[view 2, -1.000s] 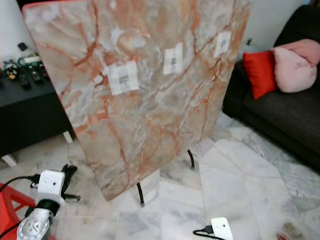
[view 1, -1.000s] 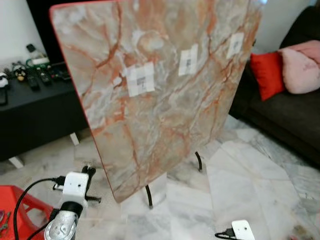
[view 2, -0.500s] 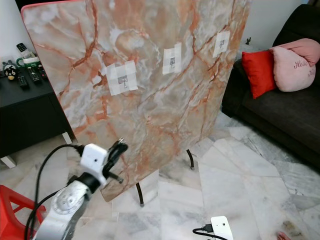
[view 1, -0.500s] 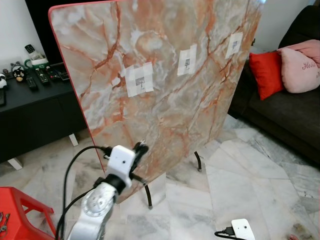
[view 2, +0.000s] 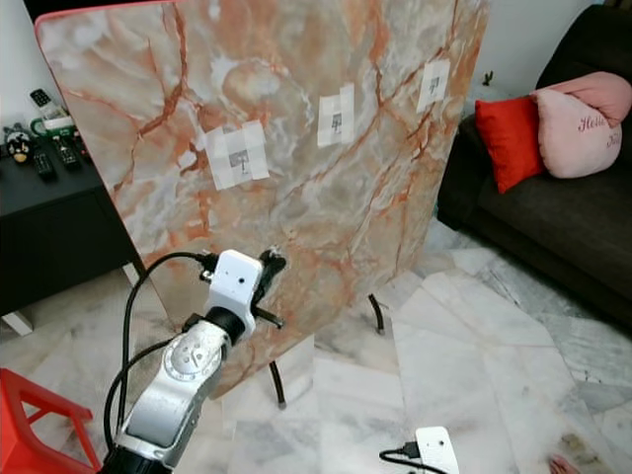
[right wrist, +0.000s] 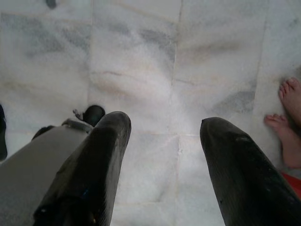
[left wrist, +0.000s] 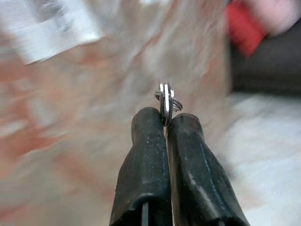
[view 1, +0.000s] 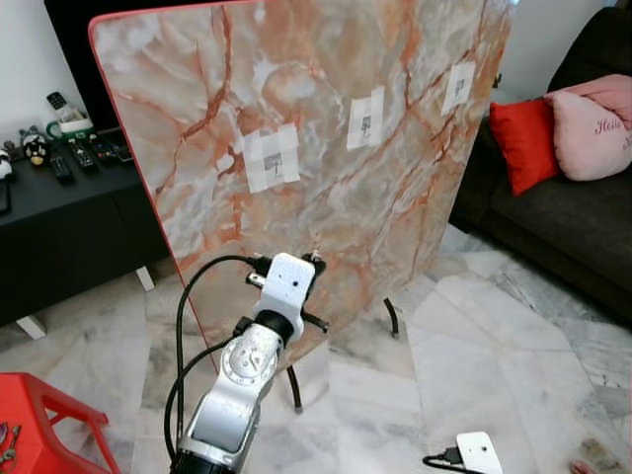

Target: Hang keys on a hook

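A large marble-patterned board stands tilted on thin black legs. Three white tape patches on it each carry a small hook: left, middle, right. My left gripper is raised in front of the board's lower part, below the left hook, and is shut on a silver key ring that sticks up from its fingertips. From the head, its black fingers show just past the white wrist camera. My right gripper hangs open low over the marble floor.
A black console with remotes stands at the left and a red stool at the lower left. A dark sofa with a red cushion and a pink cushion is at the right. A person's bare foot is near my right gripper.
My left arm has risen from low at the left and swung right, bringing the gripper with the key ring up close to the board. The right arm has stayed down.
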`<state>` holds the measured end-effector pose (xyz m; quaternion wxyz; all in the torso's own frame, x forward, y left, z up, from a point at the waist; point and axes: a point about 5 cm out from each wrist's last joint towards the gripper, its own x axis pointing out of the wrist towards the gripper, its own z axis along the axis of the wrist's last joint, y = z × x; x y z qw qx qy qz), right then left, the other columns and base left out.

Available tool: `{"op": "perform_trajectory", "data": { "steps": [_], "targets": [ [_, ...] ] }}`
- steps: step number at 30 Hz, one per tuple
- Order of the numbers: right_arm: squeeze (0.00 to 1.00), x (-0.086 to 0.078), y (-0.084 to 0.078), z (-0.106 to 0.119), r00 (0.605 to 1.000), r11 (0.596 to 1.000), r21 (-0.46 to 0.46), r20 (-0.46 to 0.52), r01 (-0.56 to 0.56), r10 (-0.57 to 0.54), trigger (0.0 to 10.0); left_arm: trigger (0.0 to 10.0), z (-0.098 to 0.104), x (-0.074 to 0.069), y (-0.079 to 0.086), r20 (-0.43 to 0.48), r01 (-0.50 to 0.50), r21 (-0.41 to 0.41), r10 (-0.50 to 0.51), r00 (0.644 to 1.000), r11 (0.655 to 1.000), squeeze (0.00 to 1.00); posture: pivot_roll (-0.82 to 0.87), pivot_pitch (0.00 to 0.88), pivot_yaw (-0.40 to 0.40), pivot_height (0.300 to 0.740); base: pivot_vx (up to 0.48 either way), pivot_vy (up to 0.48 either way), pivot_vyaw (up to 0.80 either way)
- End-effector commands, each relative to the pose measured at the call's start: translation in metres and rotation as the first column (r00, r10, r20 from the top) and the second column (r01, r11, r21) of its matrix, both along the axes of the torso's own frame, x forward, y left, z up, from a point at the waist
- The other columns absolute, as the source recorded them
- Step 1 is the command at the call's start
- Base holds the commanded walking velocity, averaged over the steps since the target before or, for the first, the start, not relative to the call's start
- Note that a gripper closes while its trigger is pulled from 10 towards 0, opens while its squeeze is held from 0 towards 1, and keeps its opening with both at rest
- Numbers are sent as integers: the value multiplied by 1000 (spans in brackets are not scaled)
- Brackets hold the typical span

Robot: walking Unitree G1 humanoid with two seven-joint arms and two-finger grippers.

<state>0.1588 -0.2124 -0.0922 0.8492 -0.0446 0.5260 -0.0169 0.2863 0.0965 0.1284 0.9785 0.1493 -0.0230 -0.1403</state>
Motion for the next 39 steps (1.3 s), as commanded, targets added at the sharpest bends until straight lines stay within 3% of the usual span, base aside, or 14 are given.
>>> {"op": "perform_trajectory", "data": {
  "steps": [1,3,7,17,30,39],
  "targets": [
    [0,-1,-2,0,1000,1000,-7,6,15,-15,10000,10000,0,-1,12,11,-85,59,85,996,995,0,49,0,-79,740,0,0,0],
    [0,-1,-2,0,1000,1000,-9,5,11,-11,10000,10000,0,-2,24,8,-150,58,149,989,987,0,55,0,-82,740,0,0,0],
    [0,0,-3,0,1000,1000,-12,2,6,-6,10000,10000,0,-2,27,5,-156,65,156,988,986,0,59,0,-86,740,0,0,0],
    [0,0,-4,1,1000,1000,-16,3,0,0,10000,10000,3,-2,11,9,-125,33,124,992,992,0,50,0,-90,740,0,0,0],
    [0,0,-4,1,1000,1000,-18,-2,-9,9,10000,10000,4,-2,10,10,-112,24,112,994,993,0,49,0,-89,740,0,0,0],
    [0,0,-4,1,1000,1000,-20,-3,-10,10,10000,10000,6,-2,5,17,-90,10,90,996,996,0,48,0,-90,740,285,0,0]
  ]
}}
